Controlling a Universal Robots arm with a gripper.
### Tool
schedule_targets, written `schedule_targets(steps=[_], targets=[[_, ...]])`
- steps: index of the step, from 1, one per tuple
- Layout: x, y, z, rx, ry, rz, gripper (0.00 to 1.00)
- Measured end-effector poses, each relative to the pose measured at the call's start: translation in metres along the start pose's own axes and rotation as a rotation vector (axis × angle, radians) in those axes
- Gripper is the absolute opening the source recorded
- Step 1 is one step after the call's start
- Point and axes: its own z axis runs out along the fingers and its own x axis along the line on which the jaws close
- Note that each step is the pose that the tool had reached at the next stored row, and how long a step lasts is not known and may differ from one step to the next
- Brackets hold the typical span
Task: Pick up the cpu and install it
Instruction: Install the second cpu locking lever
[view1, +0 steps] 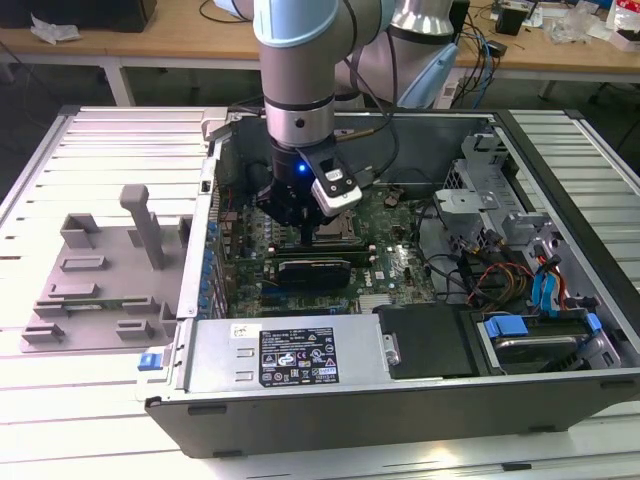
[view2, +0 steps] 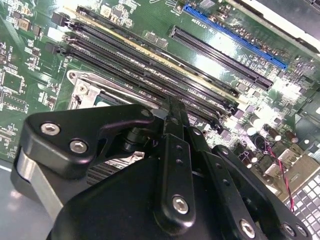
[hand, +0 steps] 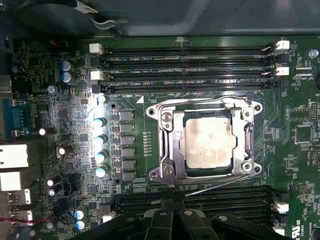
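Your gripper (view1: 312, 232) hangs low inside the case (view1: 300, 400), just above the motherboard (hand: 60, 90). It is closed, and nothing shows between its tips. Beyond the gripper in the first wrist view, the cpu (hand: 207, 141) lies flat in the socket (hand: 167, 145), pale top up, inside the metal frame. It is square, so it has no long axis, and its edges run parallel to the memory slots (hand: 190, 65). The risk, as I judge it: a slightly skewed chip, pressed down, could bend socket pins.
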Motion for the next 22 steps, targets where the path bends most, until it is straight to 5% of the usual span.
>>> schedule_targets(steps=[7, 22], targets=[[0.0001, -0.0002, 0.0006, -0.0355, 0.0013, 0.001, 0.11], [0.0000, -0.0077, 0.0016, -0.0393, 0.0002, -0.025, 0.11]])
